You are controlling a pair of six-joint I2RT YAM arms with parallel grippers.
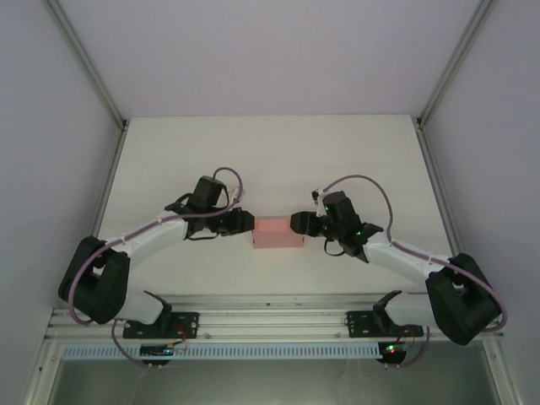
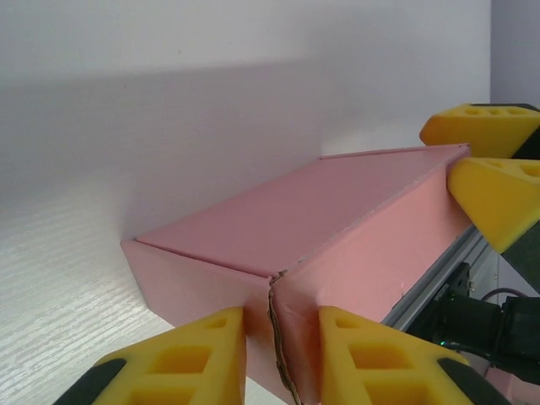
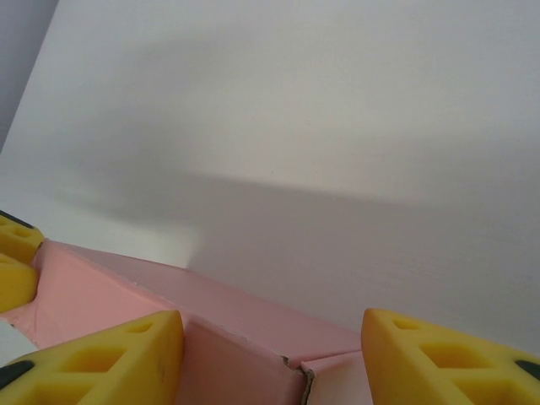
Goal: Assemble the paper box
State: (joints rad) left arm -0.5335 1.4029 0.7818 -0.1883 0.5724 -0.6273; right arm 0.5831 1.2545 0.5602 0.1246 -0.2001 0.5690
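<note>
Your left hand [image 2: 283, 342] pinches the end seam of the paper box [image 1: 278, 232]; right hand [image 3: 272, 337] spread round the other end. Box sits mid-width on the bench [image 1: 270, 152], nearer its near edge; room toward the far edge.

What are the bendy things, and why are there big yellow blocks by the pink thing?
They are two robot arms, seen from a camera above. Each ends in a hand with two yellow fingers. On the white table lies a pink paper box. The other two pictures come from small cameras on the wrists, so the fingers look huge. The left hand pinches one end of the box; the fingers of the right hand stand wider, either side of the other end.
</note>
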